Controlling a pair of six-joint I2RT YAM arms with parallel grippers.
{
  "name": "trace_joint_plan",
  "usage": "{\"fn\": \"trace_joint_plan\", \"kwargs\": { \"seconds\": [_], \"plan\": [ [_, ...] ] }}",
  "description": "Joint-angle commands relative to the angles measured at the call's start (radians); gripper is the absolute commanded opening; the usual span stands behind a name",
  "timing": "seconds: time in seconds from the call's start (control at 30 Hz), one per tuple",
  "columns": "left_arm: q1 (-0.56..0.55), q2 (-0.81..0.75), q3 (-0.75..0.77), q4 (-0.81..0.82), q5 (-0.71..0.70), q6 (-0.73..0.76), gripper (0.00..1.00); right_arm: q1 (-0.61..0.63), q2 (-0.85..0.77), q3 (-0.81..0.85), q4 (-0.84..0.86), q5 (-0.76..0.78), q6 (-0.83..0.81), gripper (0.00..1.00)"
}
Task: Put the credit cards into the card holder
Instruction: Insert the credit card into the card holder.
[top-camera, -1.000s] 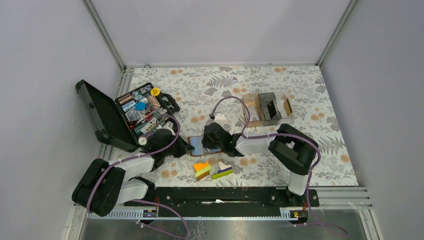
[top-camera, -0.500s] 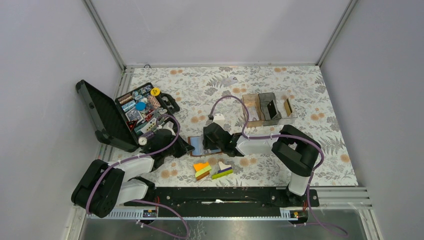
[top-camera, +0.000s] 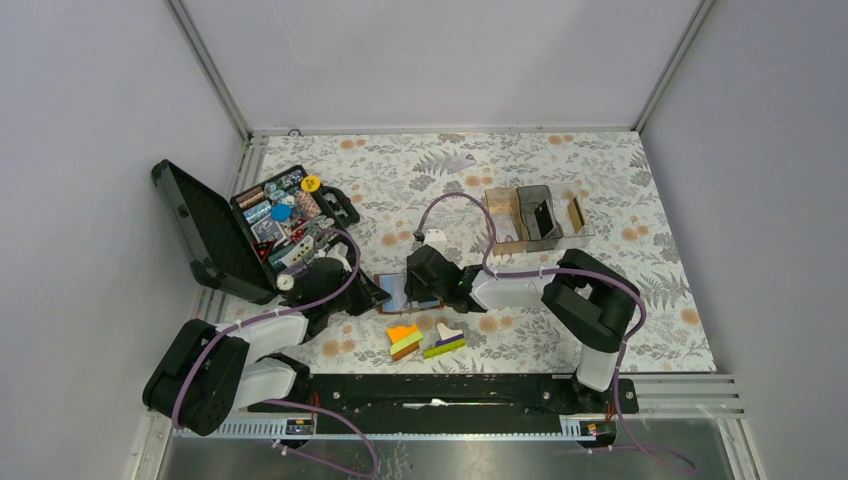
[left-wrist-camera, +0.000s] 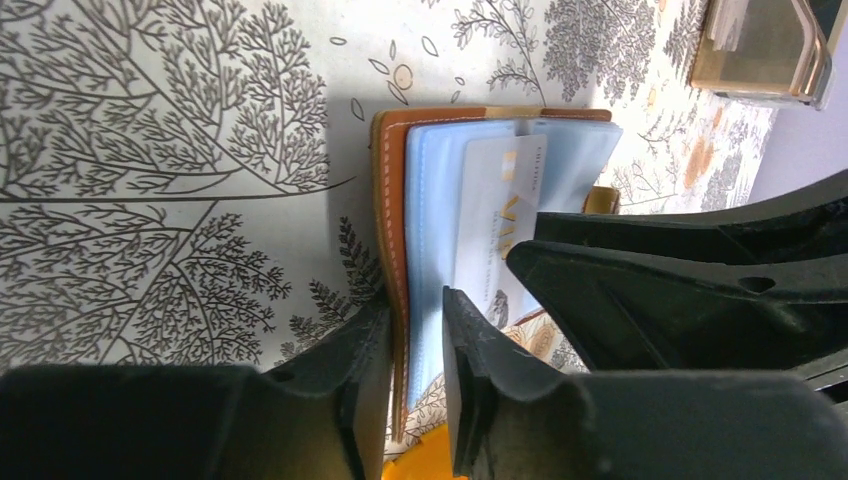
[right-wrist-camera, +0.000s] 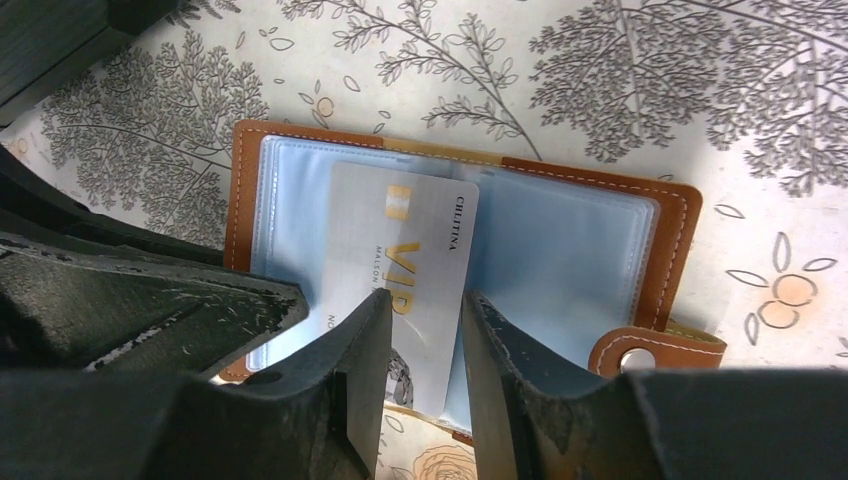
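The brown leather card holder (top-camera: 400, 291) lies open on the floral table, its blue plastic sleeves up. A grey VIP credit card (right-wrist-camera: 410, 240) sits partly inside a sleeve, its lower end sticking out. My right gripper (right-wrist-camera: 427, 300) hovers over that card's lower end, jaws a little apart, pinching nothing. My left gripper (left-wrist-camera: 415, 305) straddles the card holder's (left-wrist-camera: 392, 200) stitched left edge; its jaws are slightly apart and a gap shows beside the leather. The same card (left-wrist-camera: 500, 220) appears in the left wrist view. In the top view, both grippers (top-camera: 372, 295) (top-camera: 420, 285) meet at the holder.
Clear and brown compartment boxes (top-camera: 535, 218) at the back right hold a dark card (top-camera: 543, 216) and a tan one (top-camera: 577, 213). Orange, green and purple blocks (top-camera: 425, 340) lie just in front of the holder. An open black tool case (top-camera: 250, 225) stands at the left.
My left gripper's jaws have loosened on the holder's edge. My right gripper has shifted slightly left over the card; its jaws widened, then narrowed again.
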Motion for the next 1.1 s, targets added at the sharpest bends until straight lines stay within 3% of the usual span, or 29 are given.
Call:
{"fn": "trace_joint_plan", "kwargs": {
  "seconds": [0.0,0.7,1.07],
  "plan": [
    [0.001,-0.018,0.020,0.022,0.033,0.031,0.28,0.022,0.033,0.050,-0.032,-0.046,0.020,0.39],
    [0.001,-0.008,0.016,0.074,0.095,0.046,0.30,0.027,0.044,0.075,0.058,-0.151,0.098,0.42],
    [0.001,-0.028,0.010,0.077,0.113,0.070,0.27,-0.010,0.041,0.049,0.103,-0.206,0.168,0.30]
  ]
}}
